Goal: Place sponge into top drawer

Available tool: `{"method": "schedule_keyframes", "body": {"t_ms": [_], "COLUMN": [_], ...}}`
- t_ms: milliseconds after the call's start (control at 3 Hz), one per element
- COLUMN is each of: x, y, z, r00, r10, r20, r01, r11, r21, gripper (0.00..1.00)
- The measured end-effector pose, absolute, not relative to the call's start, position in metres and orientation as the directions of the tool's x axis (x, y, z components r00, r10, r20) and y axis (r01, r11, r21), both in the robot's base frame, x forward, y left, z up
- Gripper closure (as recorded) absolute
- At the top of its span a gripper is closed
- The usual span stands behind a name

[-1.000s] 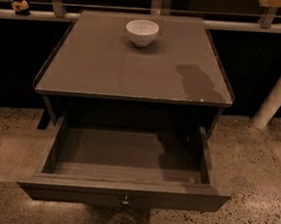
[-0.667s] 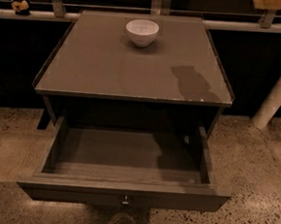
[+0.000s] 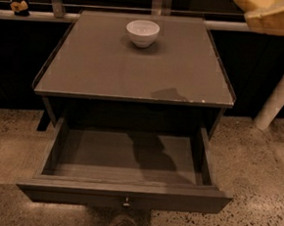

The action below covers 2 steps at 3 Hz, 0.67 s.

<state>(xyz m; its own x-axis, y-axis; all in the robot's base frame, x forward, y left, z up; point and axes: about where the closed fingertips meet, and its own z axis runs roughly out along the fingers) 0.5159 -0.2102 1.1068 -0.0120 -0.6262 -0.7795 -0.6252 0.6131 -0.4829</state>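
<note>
The top drawer (image 3: 67, 191) is pulled wide open at the front of the dark cabinet, and its inside holds only shadow. A small round knob (image 3: 125, 201) sits on its flat front panel. My gripper (image 3: 260, 9) is at the top right corner, mostly cut off by the frame edge, high above and to the right of the cabinet. It is shut on the sponge (image 3: 277, 21), a pale yellow block. One cream-yellow finger (image 3: 243, 0) shows beside the sponge.
A white bowl (image 3: 142, 32) stands at the back middle of the cabinet top (image 3: 111, 68). A tiny yellow lump with a dark base (image 3: 19, 7) sits on the back rail at far left. A white pole (image 3: 281, 89) slants at the right. The floor is speckled.
My gripper with the sponge has come further into view at the top right. Its shadow on the cabinet top has slid toward the front edge.
</note>
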Motion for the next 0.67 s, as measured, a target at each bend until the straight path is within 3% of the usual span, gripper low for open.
{"method": "schedule_keyframes", "body": {"t_ms": [667], "x": [0.4939], "y": [-0.2348], "z": [1.1039], "r00": [-0.048], "r10": [-0.612], "r20": [-0.789], "r01": [-0.599], "r11": [0.65], "r21": [-0.467], "gripper": [1.0]}}
